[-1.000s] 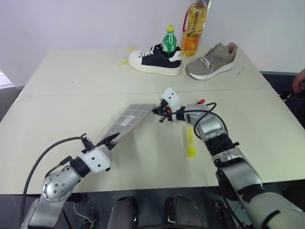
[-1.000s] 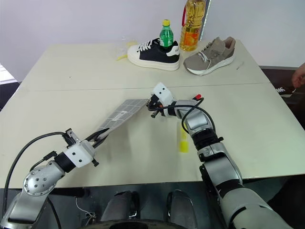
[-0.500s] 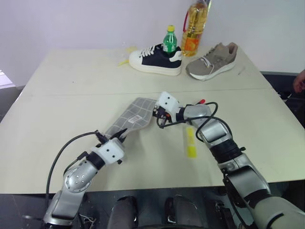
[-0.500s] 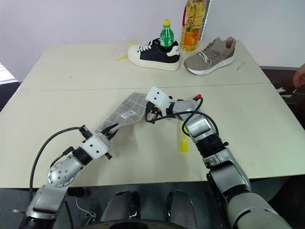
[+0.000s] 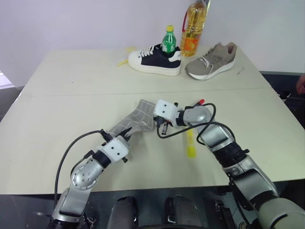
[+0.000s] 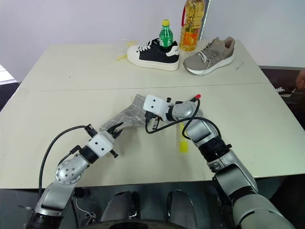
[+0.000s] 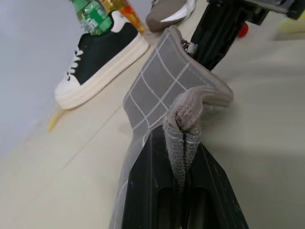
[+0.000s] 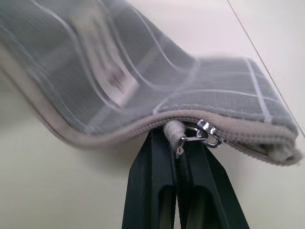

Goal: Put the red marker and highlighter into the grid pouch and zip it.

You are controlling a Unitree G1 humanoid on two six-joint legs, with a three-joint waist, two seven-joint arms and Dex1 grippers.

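Note:
The grid pouch (image 5: pixel 137 117) lies slumped and bent near the table's middle, held at both ends. My left gripper (image 5: pixel 126 132) is shut on its near end, and the grey fabric (image 7: pixel 183 119) shows bunched between the fingers. My right gripper (image 5: pixel 161 127) is shut on the zipper pull (image 8: pixel 177 136) at the pouch's far end. The yellow highlighter (image 5: pixel 190 143) lies on the table just left of my right forearm. Only the red tip of the red marker (image 5: pixel 202 101) peeks out from behind that arm.
At the table's back edge stand a black-and-white shoe (image 5: pixel 155 60), a green bottle (image 5: pixel 169 39), an oil bottle (image 5: pixel 194 24) and a grey shoe (image 5: pixel 212 59). A person's hand (image 5: pixel 301 85) shows at the far right.
The two grippers have come closer together. The pouch, stretched flat between them before, now sags and folds. My right wrist has rolled and drawn back a little.

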